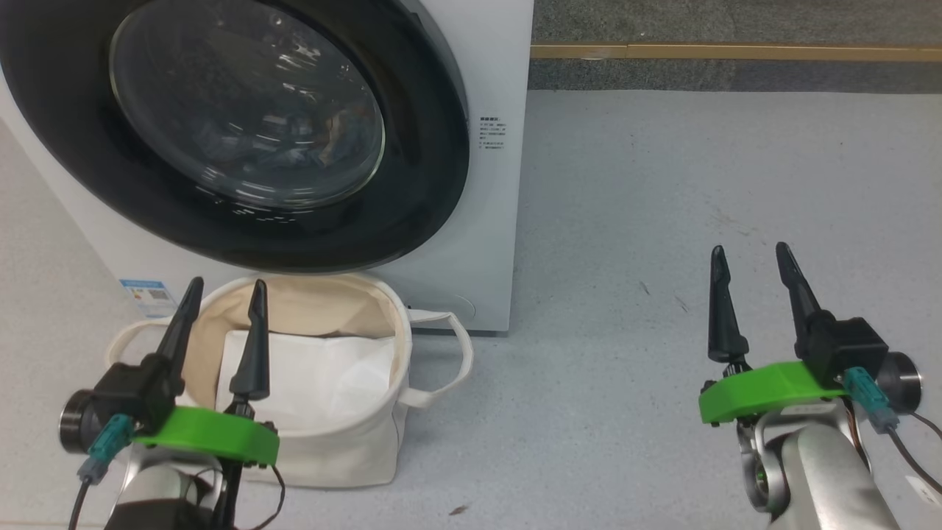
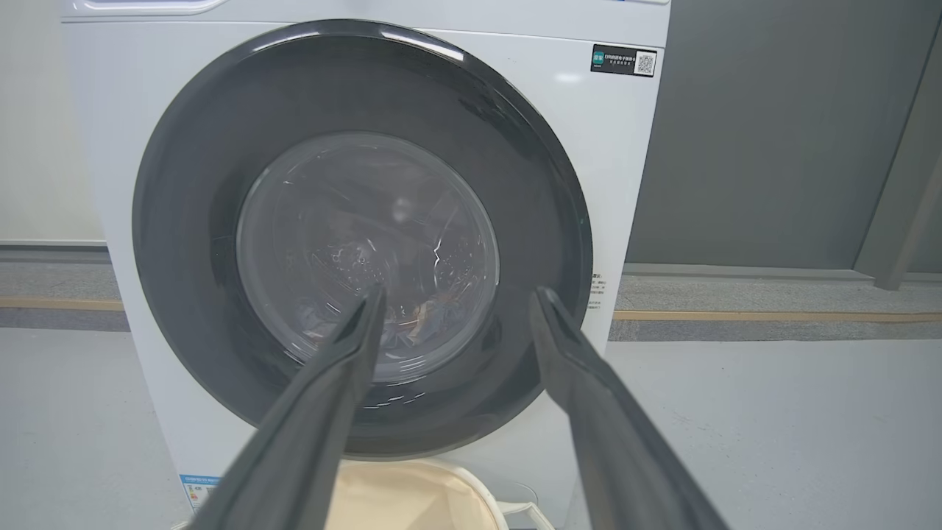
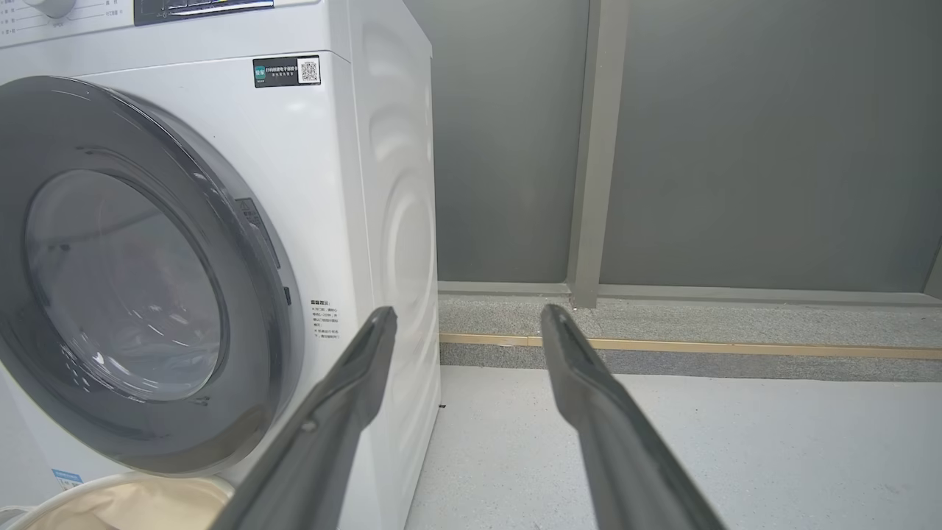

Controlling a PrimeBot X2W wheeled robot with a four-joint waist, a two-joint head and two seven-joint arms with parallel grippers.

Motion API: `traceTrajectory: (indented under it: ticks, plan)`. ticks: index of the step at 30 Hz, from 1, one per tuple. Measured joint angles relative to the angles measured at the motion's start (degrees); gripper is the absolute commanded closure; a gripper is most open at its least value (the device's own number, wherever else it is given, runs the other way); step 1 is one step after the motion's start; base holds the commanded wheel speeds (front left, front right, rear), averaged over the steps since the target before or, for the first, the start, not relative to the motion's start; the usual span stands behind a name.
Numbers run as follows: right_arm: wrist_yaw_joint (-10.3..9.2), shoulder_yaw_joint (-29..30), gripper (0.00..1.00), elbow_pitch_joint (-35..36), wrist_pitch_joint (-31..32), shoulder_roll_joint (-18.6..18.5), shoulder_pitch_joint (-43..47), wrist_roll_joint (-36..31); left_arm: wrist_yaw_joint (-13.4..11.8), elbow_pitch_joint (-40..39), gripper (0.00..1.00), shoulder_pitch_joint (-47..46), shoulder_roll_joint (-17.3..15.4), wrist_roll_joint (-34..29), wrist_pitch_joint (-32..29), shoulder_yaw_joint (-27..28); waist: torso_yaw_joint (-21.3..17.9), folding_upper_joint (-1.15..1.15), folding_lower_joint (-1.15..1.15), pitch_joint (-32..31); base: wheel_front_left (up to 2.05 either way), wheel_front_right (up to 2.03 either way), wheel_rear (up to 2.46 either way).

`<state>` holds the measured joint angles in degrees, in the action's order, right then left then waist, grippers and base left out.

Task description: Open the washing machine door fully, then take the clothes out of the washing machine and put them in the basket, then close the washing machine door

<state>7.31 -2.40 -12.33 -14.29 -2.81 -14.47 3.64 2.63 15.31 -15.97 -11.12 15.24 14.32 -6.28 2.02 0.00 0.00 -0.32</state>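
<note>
The white washing machine (image 1: 489,221) (image 2: 611,162) (image 3: 368,184) fills the upper left of the head view. Its round black-rimmed door (image 1: 434,177) (image 2: 184,221) (image 3: 250,309) stands slightly ajar from the front. Through the glass, blue and cream clothes (image 1: 324,143) (image 2: 430,320) show dimly in the drum. The cream canvas basket (image 1: 368,434) (image 2: 401,500) (image 3: 118,508) stands on the floor right under the door, with a white liner (image 1: 316,383) inside. My left gripper (image 1: 225,291) (image 2: 456,298) hangs open over the basket's near side. My right gripper (image 1: 749,254) (image 3: 467,313) is open above bare floor, right of the washer.
Grey speckled floor (image 1: 662,221) spreads to the right of the washer. A raised grey ledge with a wooden strip (image 1: 736,51) (image 3: 736,346) runs along the back wall. A grey post (image 3: 592,147) stands on the wall behind.
</note>
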Motion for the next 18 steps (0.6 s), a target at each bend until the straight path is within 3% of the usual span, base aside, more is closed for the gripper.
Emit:
traceTrajectory:
  ticks: [15, 18]
  plan:
    - [0.00, -0.76, 0.00, 0.01, 0.00, 0.00, 0.02, 5.71, 1.46, 5.68, 0.00, -0.74, 0.65, 2.11, -0.19, 0.30, 0.28, 0.00, 0.00, 0.48, 0.00, 0.00, 0.00]
    - [0.00, -0.83, 0.00, 0.08, 0.00, -0.01, 0.02, 9.28, 1.44, 5.71, 0.00, -1.36, 0.52, 2.09, -0.19, 0.13, 0.40, 0.00, 0.00, 0.97, 0.00, 0.00, 0.00]
